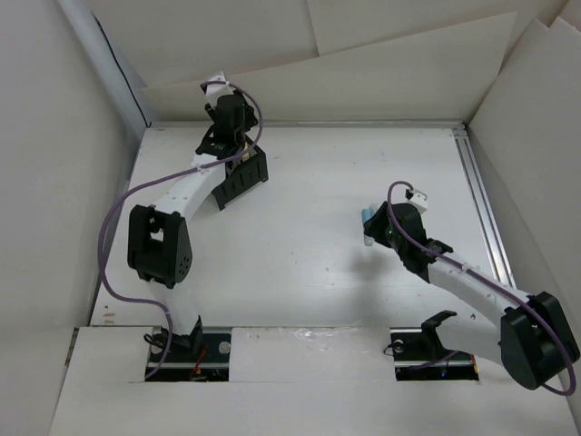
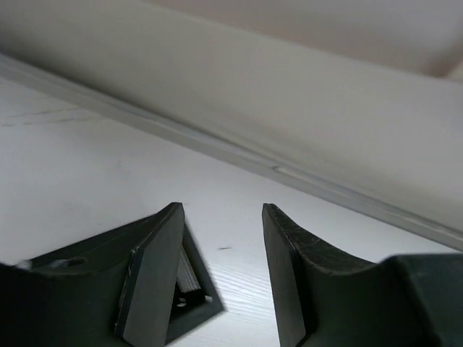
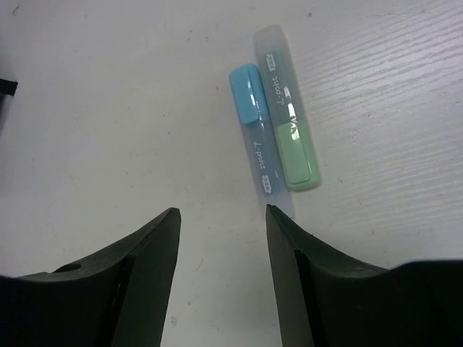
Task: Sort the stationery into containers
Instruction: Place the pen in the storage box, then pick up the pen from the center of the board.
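Presently: light blue highlighter [image 3: 255, 130] and green highlighter [image 3: 289, 108], touching side by side on the table [image 3: 108, 108], just beyond right gripper [image 3: 221, 211], fingers spread and empty; judged light, stiff, slick plastic; best taken mid-barrel.

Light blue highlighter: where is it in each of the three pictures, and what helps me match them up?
Top external: light blue highlighter at centre-right, just left of the right gripper.
Left wrist: not in it.
Right wrist: highlighter upper centre, beside the green highlighter.
Shared landmark: the right gripper, its open fingers just short of the highlighter.
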